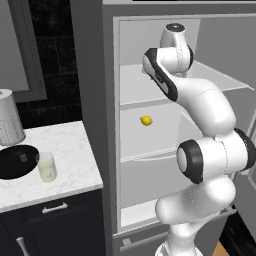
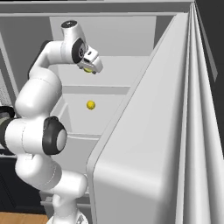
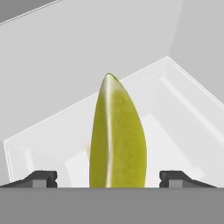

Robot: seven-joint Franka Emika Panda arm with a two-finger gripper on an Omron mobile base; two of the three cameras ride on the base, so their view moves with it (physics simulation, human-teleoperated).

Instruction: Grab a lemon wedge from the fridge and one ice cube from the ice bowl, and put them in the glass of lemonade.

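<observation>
Right now my pincer (image 3: 109,179) is deep in the open fridge (image 1: 111,125), on its upper shelf, and from the hand camera the lemon wedge (image 3: 117,135) sits squarely between the two fingertips (image 3: 41,179), its point aimed away from me. The jaws stand wide, one tip well out on either side of the wedge, neither touching it, so nothing is held yet; I read this as the lining-up just ahead of a squeeze, with the wedge centred so both tips would meet its flanks together. From the right base camera the pincer (image 2: 92,65) hangs just over a yellow-green scrap that I take to be the same wedge. Below the pincer, one shelf down, a round whole lemon (image 1: 146,120) lies alone; that one is not my target. The fridge door (image 2: 175,131) is swung wide to the pincer's right, which is what lets the arm reach in at this angle. Far off to the pincer's left and well below, on the bench (image 1: 70,150), the glass of lemonade (image 1: 47,166) waits right next to the ice bowl (image 1: 15,161), a small ice cube (image 1: 23,158) in it, with a paper towel roll (image 1: 9,117) behind.
</observation>
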